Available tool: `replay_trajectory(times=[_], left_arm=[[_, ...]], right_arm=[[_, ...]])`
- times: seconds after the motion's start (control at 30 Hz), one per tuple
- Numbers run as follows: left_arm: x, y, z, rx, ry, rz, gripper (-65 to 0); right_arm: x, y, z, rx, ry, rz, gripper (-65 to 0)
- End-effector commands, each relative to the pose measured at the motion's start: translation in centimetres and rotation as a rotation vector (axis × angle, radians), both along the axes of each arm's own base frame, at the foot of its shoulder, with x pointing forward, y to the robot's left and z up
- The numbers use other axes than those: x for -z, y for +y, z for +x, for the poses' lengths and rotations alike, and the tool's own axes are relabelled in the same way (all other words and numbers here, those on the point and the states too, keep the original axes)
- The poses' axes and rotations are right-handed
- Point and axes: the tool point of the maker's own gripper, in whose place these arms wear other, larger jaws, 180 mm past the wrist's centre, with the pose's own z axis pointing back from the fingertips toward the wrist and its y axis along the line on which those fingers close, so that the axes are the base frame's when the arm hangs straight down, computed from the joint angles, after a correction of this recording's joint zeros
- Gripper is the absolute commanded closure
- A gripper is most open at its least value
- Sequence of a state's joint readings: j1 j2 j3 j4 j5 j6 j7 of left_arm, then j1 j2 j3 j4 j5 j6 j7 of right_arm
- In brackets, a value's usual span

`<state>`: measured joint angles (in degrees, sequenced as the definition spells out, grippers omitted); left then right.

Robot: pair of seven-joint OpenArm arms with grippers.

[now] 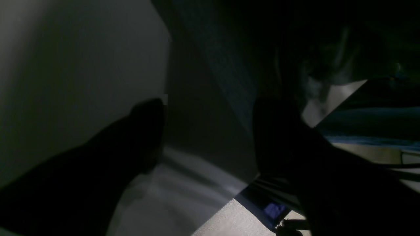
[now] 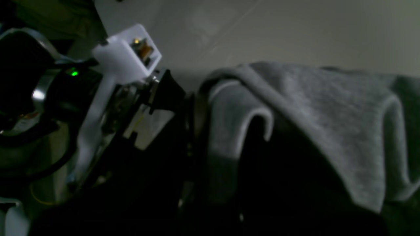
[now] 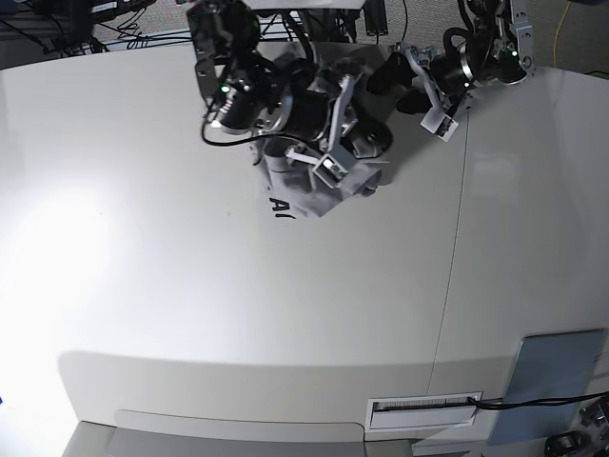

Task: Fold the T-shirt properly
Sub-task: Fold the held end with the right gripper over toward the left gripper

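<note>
The heather-grey T-shirt (image 3: 309,190) is bunched in a heap at the far middle of the white table (image 3: 190,286), with a bit of black lettering (image 3: 281,207) showing at its front edge. My right gripper (image 3: 366,145) is raised well above the table. In the right wrist view grey fabric (image 2: 311,108) drapes over its dark fingers, and the gripper (image 2: 236,111) looks shut on a fold. My left gripper (image 3: 385,76) hovers just to the right of the heap. In the left wrist view its fingers (image 1: 147,131) are dark, spread wide and empty, with shadowed cloth (image 1: 223,59) beyond.
A flat grey-blue pad (image 3: 557,367) lies at the near right corner. A white label strip (image 3: 423,407) sits on the front edge. A seam (image 3: 455,248) runs down the table. Cables (image 3: 57,29) lie behind the far edge.
</note>
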<state>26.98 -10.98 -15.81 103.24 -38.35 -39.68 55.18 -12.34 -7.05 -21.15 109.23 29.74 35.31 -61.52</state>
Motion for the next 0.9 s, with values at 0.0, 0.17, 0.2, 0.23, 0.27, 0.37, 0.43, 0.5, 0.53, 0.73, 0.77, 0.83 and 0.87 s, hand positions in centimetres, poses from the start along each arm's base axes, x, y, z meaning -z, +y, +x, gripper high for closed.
replay_trajectory(times=[0.0,0.17,0.2,0.23,0.27,0.37,0.43,0.5,0.53,0.73,0.77,0.83,0.87], left_arm=[[-0.9,-0.1,0.6,-0.005,-0.037,-0.021,-41.0],[-0.9,-0.1,0.6,-0.005,-0.037,-0.021,-41.0],[-0.9,-0.1,0.7,-0.005,-0.039,-0.021,-41.0],[-0.9,-0.1,0.7,-0.005,-0.04,-0.021,-41.0],[-0.9,-0.1,0.7,-0.006,-0.041,-0.023,-41.0],[-1.1,-0.2,0.9,-0.013,-0.052,-0.029,-41.0],[-1.2,-0.2,1.0,-0.015,-0.057,-0.032,-41.0],[-1.2,-0.2,1.0,-0.015,-0.057,-0.032,-41.0],[-1.2,-0.2,1.0,-0.015,-0.057,-0.032,-41.0],[-1.2,-0.1,1.1,-0.016,-0.06,-0.03,-41.0],[-1.2,0.0,1.1,-0.018,-0.061,-0.03,-41.0],[-1.3,0.2,1.2,-0.025,-0.063,-0.031,-41.0],[-1.3,0.4,1.3,-0.033,-0.064,-0.032,-41.0]], right_arm=[[-1.9,1.1,0.6,-0.001,-0.039,0.077,0.0],[-1.1,1.5,0.8,-0.013,-0.036,0.058,0.0],[-1.1,1.5,0.8,-0.013,-0.035,0.058,0.0],[-1.0,1.5,0.8,-0.013,-0.034,0.058,0.0],[-1.0,1.5,0.8,-0.016,-0.036,0.058,0.0],[-1.6,1.9,0.3,-0.063,-0.073,0.084,-9.3],[-2.5,2.2,0.3,-0.062,-0.083,0.133,-21.7],[-3.4,2.4,0.5,-0.054,-0.085,0.188,-25.9],[-3.8,2.5,0.4,-0.052,-0.082,0.212,-25.9],[-6.5,3.1,0.0,-0.062,-0.053,0.368,-25.8],[-7.1,3.0,0.0,-0.062,-0.063,0.381,-25.8],[-8.1,2.5,0.2,-0.059,-0.102,0.373,-25.8],[-8.4,2.1,0.3,-0.056,-0.124,0.354,-25.8]])
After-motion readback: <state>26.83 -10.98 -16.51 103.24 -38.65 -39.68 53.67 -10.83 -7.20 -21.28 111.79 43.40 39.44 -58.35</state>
